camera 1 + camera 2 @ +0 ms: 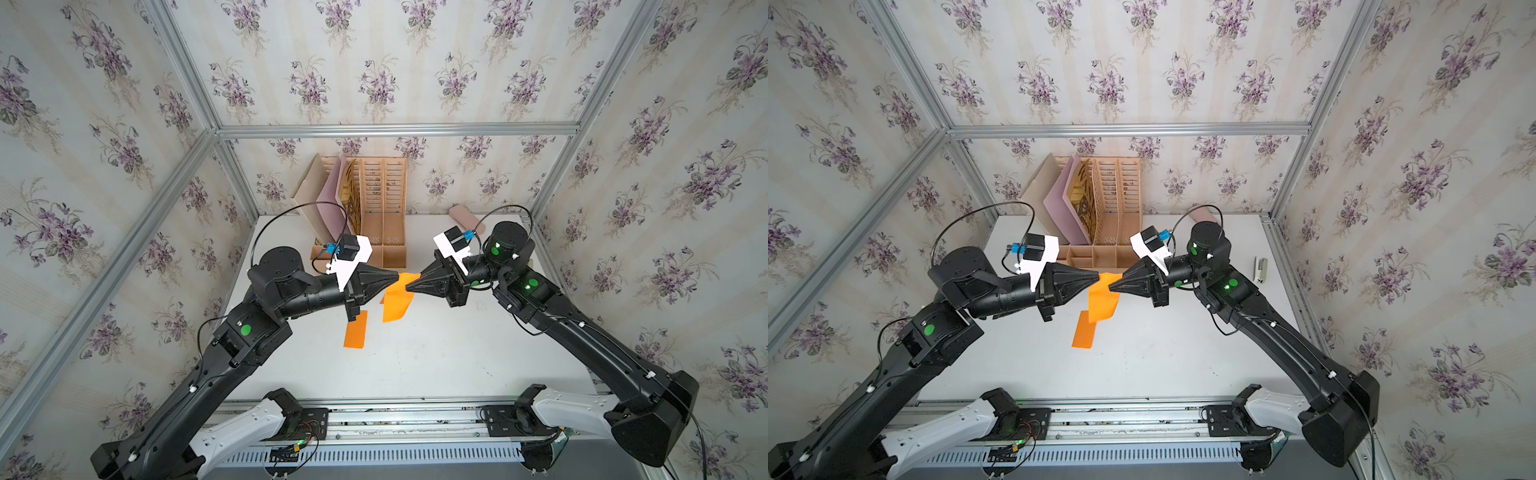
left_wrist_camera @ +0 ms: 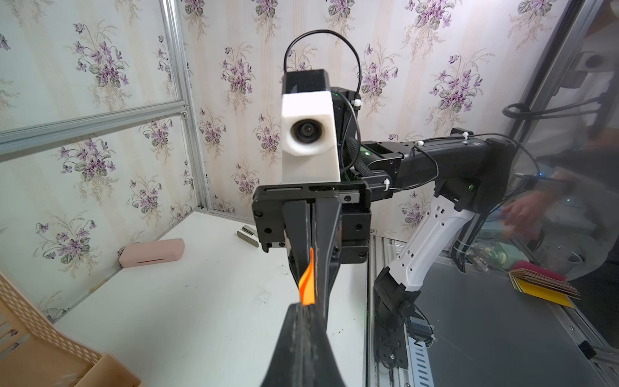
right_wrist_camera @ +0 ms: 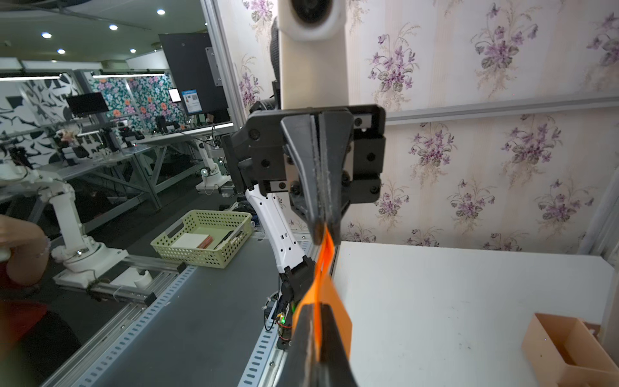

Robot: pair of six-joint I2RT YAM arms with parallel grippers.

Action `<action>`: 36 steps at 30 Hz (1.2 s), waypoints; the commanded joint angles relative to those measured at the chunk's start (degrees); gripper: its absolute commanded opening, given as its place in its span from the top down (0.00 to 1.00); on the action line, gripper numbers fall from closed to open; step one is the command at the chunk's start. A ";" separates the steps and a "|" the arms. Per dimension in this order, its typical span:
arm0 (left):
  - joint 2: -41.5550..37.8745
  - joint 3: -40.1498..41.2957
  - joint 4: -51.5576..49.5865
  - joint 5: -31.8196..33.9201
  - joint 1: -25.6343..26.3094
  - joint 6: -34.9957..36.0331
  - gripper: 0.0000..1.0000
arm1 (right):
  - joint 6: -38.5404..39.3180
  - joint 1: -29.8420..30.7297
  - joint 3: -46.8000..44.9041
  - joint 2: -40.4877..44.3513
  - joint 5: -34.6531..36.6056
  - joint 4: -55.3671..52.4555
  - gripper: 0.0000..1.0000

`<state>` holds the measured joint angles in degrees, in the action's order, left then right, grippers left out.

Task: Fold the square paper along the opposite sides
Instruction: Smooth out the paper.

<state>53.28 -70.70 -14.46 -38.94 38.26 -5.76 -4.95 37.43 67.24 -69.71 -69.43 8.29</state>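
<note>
Above the middle of the white worktop (image 1: pixel 436 353), the left tool (image 1: pixel 397 277) and the right tool (image 1: pixel 408 286) stood almost tip to tip, each clenched on the upper edge of the orange square paper (image 1: pixel 397 305). In both top views, the sheet hung between them in a loose curve, raised off the surface. A lower orange strip (image 1: pixel 356 330) showed beneath the left tool, close to the worktop; whether it belonged to the same sheet could not be told. Both wrist views showed the sheet edge-on, pinched between closed fingers at either end. Behind them stood a wooden file rack (image 1: pixel 382 208), with a pink case (image 1: pixel 465 215) lying by the back wall.
</note>
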 commanded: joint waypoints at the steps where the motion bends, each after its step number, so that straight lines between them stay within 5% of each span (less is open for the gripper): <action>1: 0.16 -0.50 1.36 -0.44 0.05 0.66 1.00 | 0.37 -0.08 0.00 -0.34 0.09 0.07 1.00; 3: 0.23 -0.58 1.36 -0.37 -0.03 0.66 1.00 | 0.38 -0.08 -0.06 -0.25 0.17 0.06 1.00; 6: 0.33 -0.93 1.36 -0.23 -0.01 0.64 1.00 | 0.30 -0.05 -0.62 -0.07 0.17 0.50 0.71; 9: 0.44 -1.48 1.21 -0.42 -0.02 0.73 1.00 | -0.16 -0.08 -1.23 -0.20 0.13 1.48 0.62; 10: 0.50 -1.57 1.19 -0.44 -0.03 0.75 1.00 | -0.52 -0.07 -1.36 -0.32 0.01 1.98 0.64; 14: 0.61 -1.90 1.01 -0.43 -0.03 0.66 1.00 | -1.55 -0.06 -1.85 -0.49 -0.01 3.39 1.00; 18: 0.61 -2.09 0.92 -0.12 -0.04 0.66 1.00 | -1.47 -0.06 -2.23 0.09 0.16 3.48 1.00; 20: 0.54 -2.25 0.92 -0.04 0.03 0.66 1.00 | -1.47 -0.08 -2.66 0.36 0.35 3.59 0.85; 22: 0.51 -2.38 0.92 -0.08 0.01 0.66 1.00 | -1.59 -0.07 -3.10 0.53 0.35 4.13 0.80; 25: 0.35 -2.67 0.92 0.00 0.00 0.58 1.00 | -2.45 -0.07 -3.72 0.54 -0.03 5.24 1.00; 29: 0.35 -3.04 0.73 0.47 0.00 0.64 1.00 | -3.21 -0.07 -4.92 1.15 -0.01 7.08 1.00; 31: 0.34 -3.30 0.79 0.62 0.05 0.70 1.00 | -3.92 -0.05 -5.56 1.41 -0.21 8.43 0.83; 33: 0.34 -3.39 0.75 0.65 -0.03 0.74 1.00 | -4.76 -0.03 -6.26 1.52 -0.47 9.80 0.79; 36: 0.34 -3.55 0.92 0.66 0.01 0.61 1.00 | -5.71 -0.06 -6.74 1.38 -0.77 10.86 1.00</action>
<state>53.65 -73.82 -15.18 -38.48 38.28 -5.76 -8.99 37.39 60.80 -68.40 -69.52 16.10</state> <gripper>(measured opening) 0.058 0.043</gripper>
